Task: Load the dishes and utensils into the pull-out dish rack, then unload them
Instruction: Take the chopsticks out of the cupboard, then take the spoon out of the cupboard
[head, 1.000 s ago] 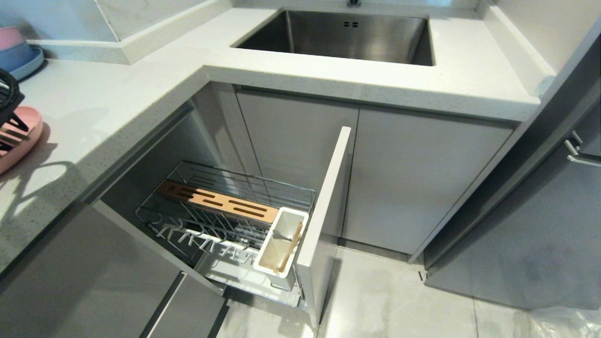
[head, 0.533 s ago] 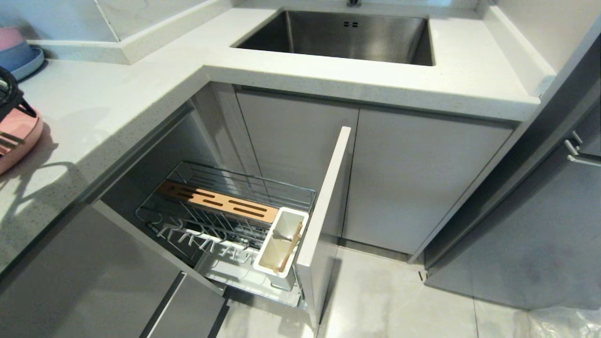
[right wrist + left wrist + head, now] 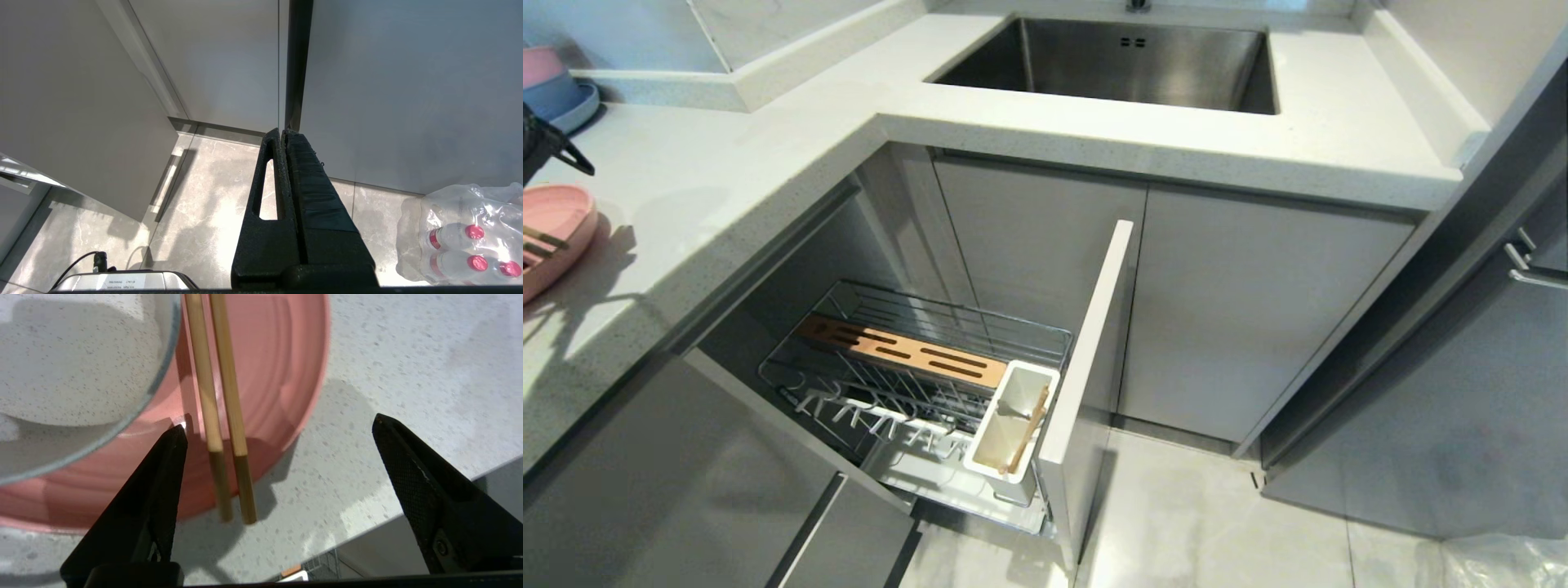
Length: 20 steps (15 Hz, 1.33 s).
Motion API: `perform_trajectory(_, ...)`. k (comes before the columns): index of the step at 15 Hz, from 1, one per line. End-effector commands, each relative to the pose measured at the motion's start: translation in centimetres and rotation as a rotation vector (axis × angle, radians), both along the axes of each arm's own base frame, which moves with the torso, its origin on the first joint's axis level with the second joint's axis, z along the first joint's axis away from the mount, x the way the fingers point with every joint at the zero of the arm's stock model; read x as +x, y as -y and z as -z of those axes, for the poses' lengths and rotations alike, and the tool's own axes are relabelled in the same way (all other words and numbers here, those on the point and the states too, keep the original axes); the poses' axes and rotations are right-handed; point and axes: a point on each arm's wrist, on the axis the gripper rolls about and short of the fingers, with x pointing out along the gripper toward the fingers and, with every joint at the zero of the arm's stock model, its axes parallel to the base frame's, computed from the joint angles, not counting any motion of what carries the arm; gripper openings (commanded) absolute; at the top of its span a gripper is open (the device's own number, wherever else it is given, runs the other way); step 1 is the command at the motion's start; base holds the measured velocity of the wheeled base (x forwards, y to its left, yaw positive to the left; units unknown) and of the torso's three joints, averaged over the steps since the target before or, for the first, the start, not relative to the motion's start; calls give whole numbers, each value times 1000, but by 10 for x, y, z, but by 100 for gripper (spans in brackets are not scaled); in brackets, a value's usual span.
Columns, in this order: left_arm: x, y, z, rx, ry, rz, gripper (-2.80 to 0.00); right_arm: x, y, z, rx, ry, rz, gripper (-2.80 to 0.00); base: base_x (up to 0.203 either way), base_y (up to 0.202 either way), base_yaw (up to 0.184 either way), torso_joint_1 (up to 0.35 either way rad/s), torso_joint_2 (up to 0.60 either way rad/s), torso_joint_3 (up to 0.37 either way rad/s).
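**Chopsticks released onto the pink plate**

Nearest, the pull-out dish rack (image 3: pixel 915 384) stood drawn out, holding no dishes, with one wooden utensil remaining in its white caddy (image 3: pixel 1011 431). On the counter (image 3: pixel 727 196) at the left, the left gripper (image 3: pixel 280 424) had spread its jaws wide and lifted off the chopsticks (image 3: pixel 220 412), which lay across the pink plate (image 3: pixel 282 367) beside the cream bowl (image 3: pixel 73 359). Unloading looked nearly finished. The right gripper (image 3: pixel 284 136) hung parked, pressed closed, over the floor. Farthest, the sink (image 3: pixel 1127 61) stood beyond the counter's corner.

Black left hand (image 3: pixel 278 424) with tapered, fine-textured fingers (image 3: pixel 412 473), matte black right hand (image 3: pixel 282 132), one slotted finger (image 3: pixel 267 183)
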Motion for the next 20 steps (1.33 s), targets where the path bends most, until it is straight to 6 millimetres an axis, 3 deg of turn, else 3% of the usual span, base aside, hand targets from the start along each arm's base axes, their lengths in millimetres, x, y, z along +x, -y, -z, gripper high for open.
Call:
perform_trajectory(1, -11, 5, -6, 3, 28, 5, 0, 0, 0, 0, 0, -2, 0, -280, 0, 0, 0, 0, 0, 0)
perform_trajectory(4, -30, 11, -17, 24, 76, 12, 0, 0, 0, 0, 0, -2, 0, -280, 0, 0, 0, 0, 0, 0)
perform_trajectory(5, -38, 13, -20, 32, 95, 10, -280, 0, 0, 0, 0, -2, 0, -280, 0, 0, 0, 0, 0, 0)
perform_trajectory(11, -95, 28, -44, 96, 234, 56, -280, 0, 0, 0, 0, -2, 0, -280, 0, 0, 0, 0, 0, 0)
perform_trajectory(15, -143, 45, -60, 195, 356, 225, -280, 0, 0, 0, 0, -2, 0, -280, 0, 0, 0, 0, 0, 0)
perform_trajectory(18, -156, 55, -63, 237, 389, 433, -280, 0, 0, 0, 0, -2, 0, -280, 0, 0, 0, 0, 0, 0)
perform_trajectory(20, -151, 62, -61, 233, 380, 584, -280, 0, 0, 0, 0, -2, 0, -280, 0, 0, 0, 0, 0, 0)
